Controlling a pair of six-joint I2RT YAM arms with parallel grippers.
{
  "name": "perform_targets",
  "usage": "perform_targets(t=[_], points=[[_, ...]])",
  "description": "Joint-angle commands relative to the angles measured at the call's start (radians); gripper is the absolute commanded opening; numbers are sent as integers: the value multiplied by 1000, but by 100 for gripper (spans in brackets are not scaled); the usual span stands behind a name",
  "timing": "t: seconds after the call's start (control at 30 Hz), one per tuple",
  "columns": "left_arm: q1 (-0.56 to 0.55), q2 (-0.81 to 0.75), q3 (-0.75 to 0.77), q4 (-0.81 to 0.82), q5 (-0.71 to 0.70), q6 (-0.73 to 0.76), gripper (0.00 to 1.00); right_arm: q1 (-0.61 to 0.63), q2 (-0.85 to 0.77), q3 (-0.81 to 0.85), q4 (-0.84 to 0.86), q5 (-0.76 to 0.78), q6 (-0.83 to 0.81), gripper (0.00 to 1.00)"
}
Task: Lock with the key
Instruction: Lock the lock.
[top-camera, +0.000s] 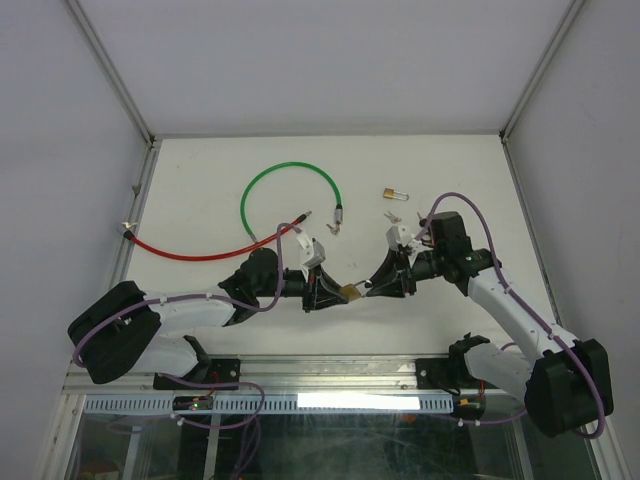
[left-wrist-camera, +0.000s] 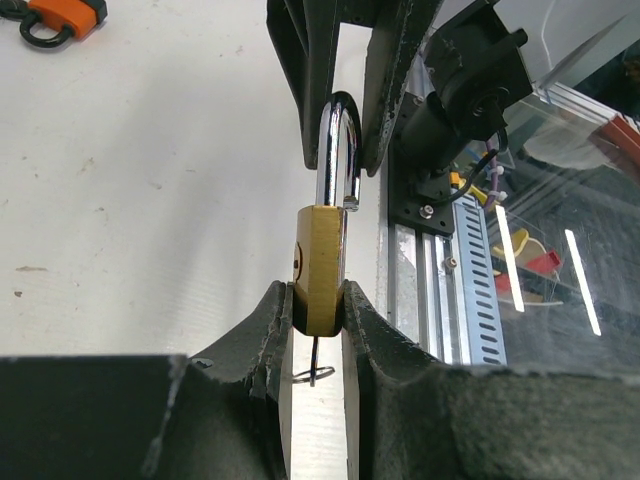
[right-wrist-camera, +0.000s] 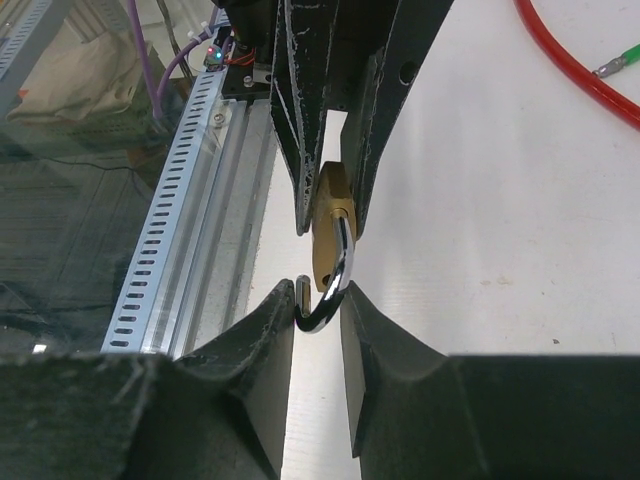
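1. The left gripper (left-wrist-camera: 318, 297) is clamped narrow on the brass body of the padlock (left-wrist-camera: 320, 260) and holds it well above the desk (left-wrist-camera: 150, 180).
2. The right gripper (right-wrist-camera: 320, 297) faces it, jaws narrow around the shackle (right-wrist-camera: 338, 262). I cannot tell whether it pinches the shackle or sits loose.
3. The padlock's long axis runs gripper to gripper, body to the left and shackle to the right. The shackle's free tip seems to be out of the body, so closing it probably means pushing along that line.
4. A wire ring (left-wrist-camera: 315, 375) hangs at the body's base, and any key on it is hidden.
5. Farther back on the desk lie loose keys (top-camera: 392, 213), a green cable (top-camera: 262, 180) and a red cable (top-camera: 190, 252).
6. All this happens near the front rail (right-wrist-camera: 190, 200).
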Motion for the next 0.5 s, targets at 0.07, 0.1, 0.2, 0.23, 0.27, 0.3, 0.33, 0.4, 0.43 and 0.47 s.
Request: perform_targets(t=[0.07,0.1,0.2,0.23,0.27,0.3,0.33,0.4,0.43,0.47], points=[[-9,-33,31,3,-36,36,0,-6,-8,61,48,-35,56,26],[-9,-34,31,2,-36,36,0,-7,-8,62,52,-35,67,26],[-9,-37,31,0,-37,39,0,-13,-7,63,57,-32,79,26],[-9,-40,29,-1,-38,40,0,-14,-6,64,59,-30,84,26],[-9,-40,28,-1,-39,41,0,-14,-5,64,59,-29,87,26],[-9,-42,28,-3,-40,43,0,-16,-5,64,61,-28,89,26],[-9,-44,27,-5,-42,44,0,-16,-4,64,62,-26,92,25],[-9,-49,26,-6,-44,46,0,-16,-1,64,66,-22,97,23],[-9,-51,24,-5,-45,46,0,-16,1,62,67,-21,98,22],[-9,-52,24,-5,-45,47,0,-16,2,62,71,-18,101,21]])
